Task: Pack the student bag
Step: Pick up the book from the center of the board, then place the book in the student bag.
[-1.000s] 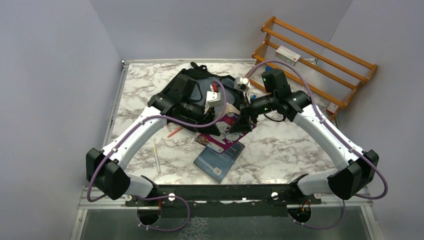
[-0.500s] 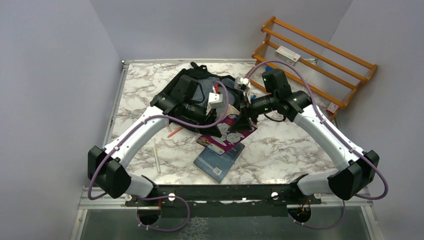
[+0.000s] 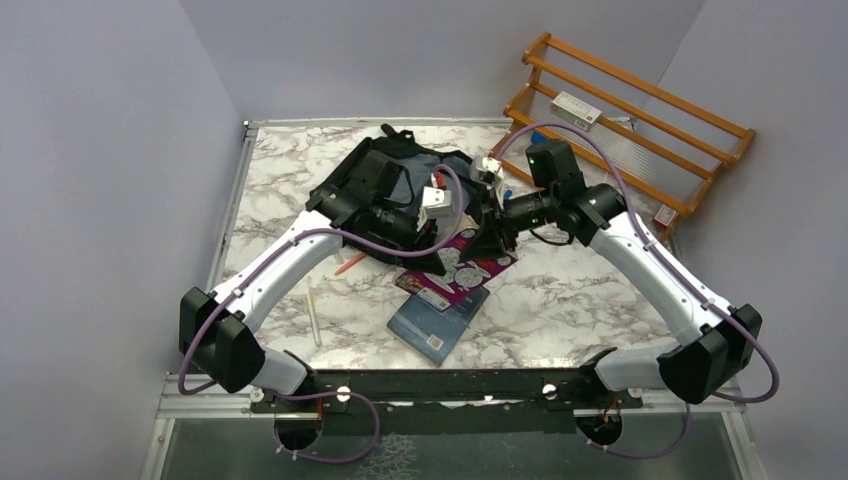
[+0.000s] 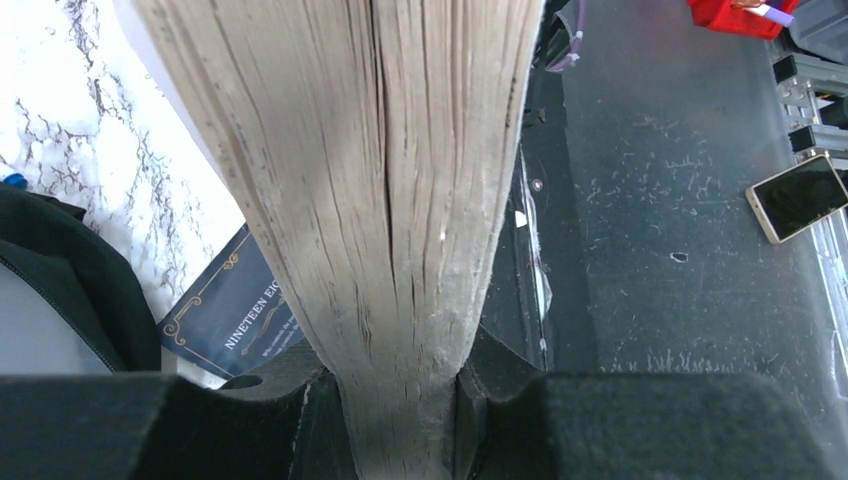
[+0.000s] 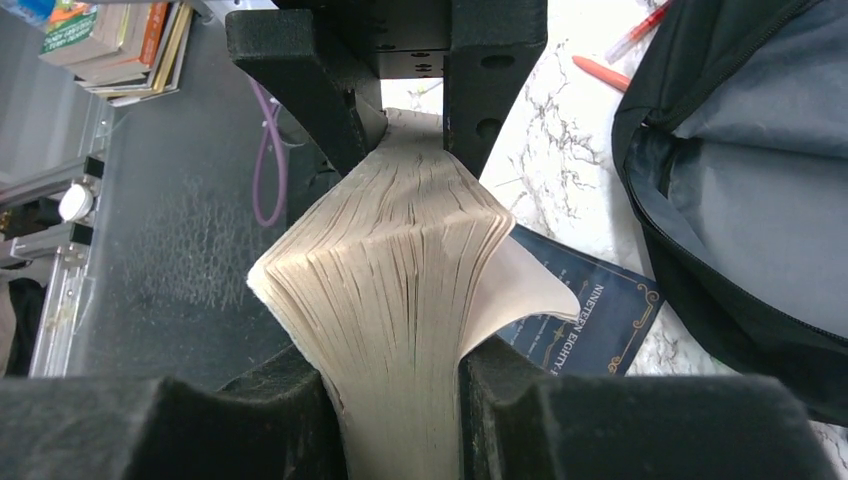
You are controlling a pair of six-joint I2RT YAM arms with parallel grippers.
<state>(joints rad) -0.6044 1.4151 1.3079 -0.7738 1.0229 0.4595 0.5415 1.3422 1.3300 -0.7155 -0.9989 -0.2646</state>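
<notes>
Student bag point(image 3: 405, 160) lies unzipped on the surface point(image 3: 560, 290), just beyond the thick paperback point(image 5: 390, 260). Left hand point(image 4: 400, 420) and right hand point(image 5: 400, 420) are each clamped on that paperback's pages. Bag fabric appears soft, light and saggy; grip its zipper rim to keep the mouth open.

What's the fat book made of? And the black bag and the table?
Book: paper, matte and yellowish; the page edges fan out and bend.
Bag: soft black fabric, maybe nylon, with a smooth grey lining and stitched edge.
Table: looks like white marble with grey veins, but might be a printed sheet; can't tell.
</notes>
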